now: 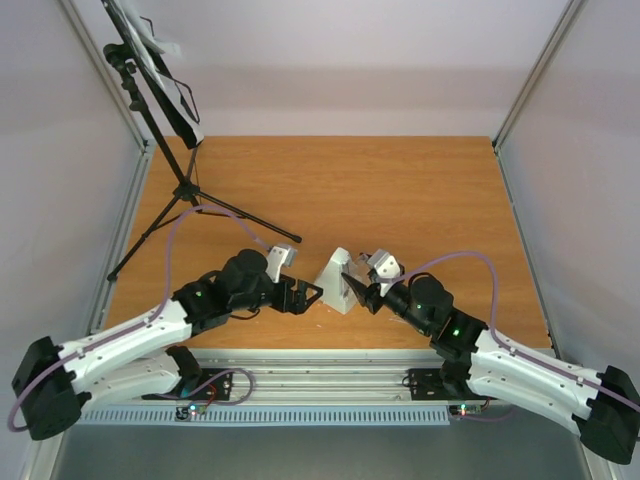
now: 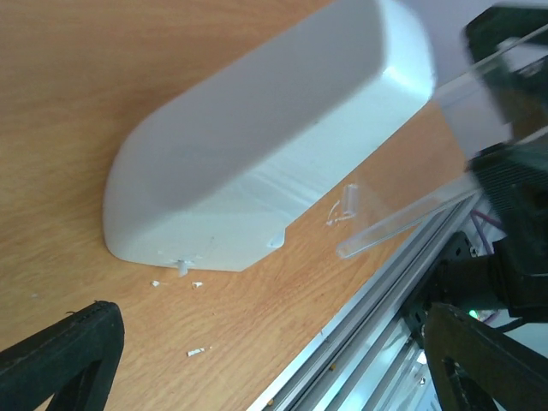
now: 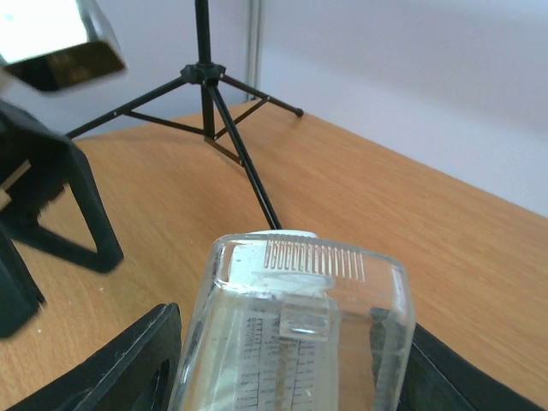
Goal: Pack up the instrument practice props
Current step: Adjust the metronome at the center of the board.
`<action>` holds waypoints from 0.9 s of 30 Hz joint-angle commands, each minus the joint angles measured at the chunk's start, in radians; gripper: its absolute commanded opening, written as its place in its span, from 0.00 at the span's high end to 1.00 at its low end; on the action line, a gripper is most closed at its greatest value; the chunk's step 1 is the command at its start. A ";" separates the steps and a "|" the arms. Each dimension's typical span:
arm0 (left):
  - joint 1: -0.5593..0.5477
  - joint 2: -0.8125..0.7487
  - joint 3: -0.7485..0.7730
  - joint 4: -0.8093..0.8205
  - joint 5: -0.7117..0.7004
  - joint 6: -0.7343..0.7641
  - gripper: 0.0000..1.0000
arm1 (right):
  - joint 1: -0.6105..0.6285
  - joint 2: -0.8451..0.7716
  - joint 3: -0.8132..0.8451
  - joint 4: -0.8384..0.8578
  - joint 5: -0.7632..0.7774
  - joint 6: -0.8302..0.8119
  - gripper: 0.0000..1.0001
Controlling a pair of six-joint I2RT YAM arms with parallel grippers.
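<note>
Looking down from the top view, we find the metronome point(image 1: 338, 282) near the front edge of the table point(image 1: 420, 190). It sits between the left gripper point(image 1: 306, 296), whose jaws gape wide and hold nothing, and the right gripper point(image 1: 370, 292) just beside it. The music stand point(image 1: 188, 190) with its sheet-music pages point(image 1: 160, 45) stands at the far left corner, well apart. From the left wrist we see the pale body ahead between our spread fingers point(image 2: 60, 360), the clear cover point(image 2: 402, 218) jutting toward the right arm, and small white chips point(image 2: 195, 351) on the wood, so we judge gentle handling wise. From the right wrist the half-closed fingers point(image 3: 128, 368) flank that cover and seem to pinch it. We would hold it steady and bring the left jaws squarely round the body before closing.
</note>
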 commanded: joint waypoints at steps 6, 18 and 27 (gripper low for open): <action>0.002 0.201 -0.124 0.349 0.094 -0.108 0.03 | 0.004 -0.137 -0.001 -0.146 0.042 0.050 0.43; 0.002 0.525 -0.211 0.800 0.126 -0.165 0.04 | 0.004 -0.182 -0.002 -0.178 0.044 0.052 0.43; 0.002 0.551 -0.189 0.814 0.039 -0.082 0.04 | 0.004 -0.220 -0.011 -0.194 0.074 0.042 0.42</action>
